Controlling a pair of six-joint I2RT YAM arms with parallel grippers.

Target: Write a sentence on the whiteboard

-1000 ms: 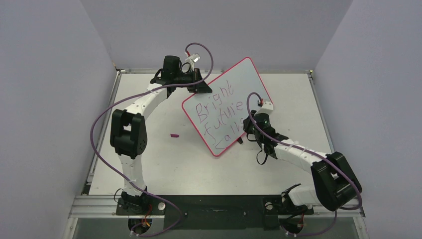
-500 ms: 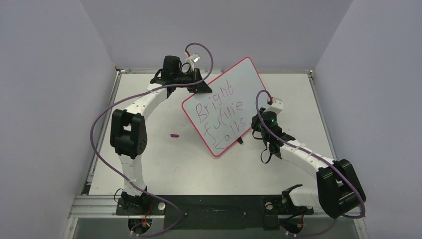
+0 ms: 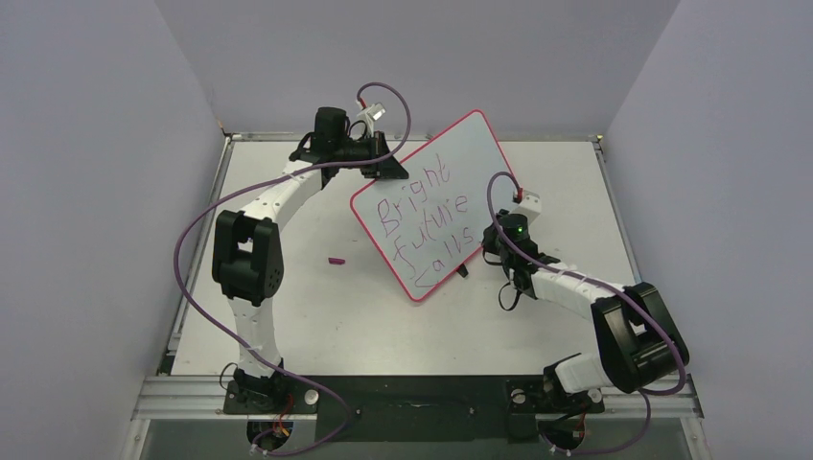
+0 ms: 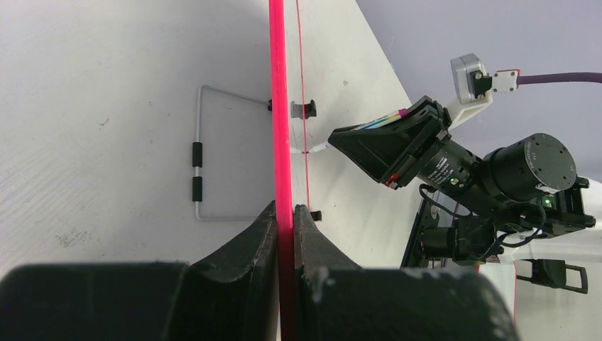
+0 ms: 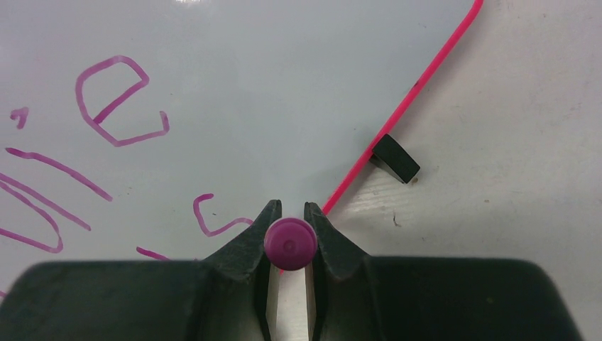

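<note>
1. Your large glossy white whiteboard with the thin pink-red frame (image 3: 475, 158) stands tilted up on the pale grey tabletop (image 3: 316, 307), near the middle and between the two arms.
2. The magenta handwritten sentence (image 3: 427, 220) runs across the board in three slanted lines reading "Bright future calls".
3. Your left gripper (image 4: 284, 213) is clamped on the board's pink frame at its far left edge, with one finger pressed on each face.
4. The left wrist view shows a thin white wire stand (image 4: 196, 163) behind the board.
5. Your right gripper (image 5: 291, 213) is closed on a purple round-ended marker (image 5: 290, 244), seen end-on between the fingers.
6. That gripper sits at the board's near right edge, just past the final "s". You cannot tell whether the marker's tip is touching the surface.
7. A small black clip (image 5: 395, 158) sits on the frame just beside the right gripper.
8. A small magenta cap-like piece (image 3: 336, 260) lies on the tabletop, left of the board and well apart from both grippers.
</note>
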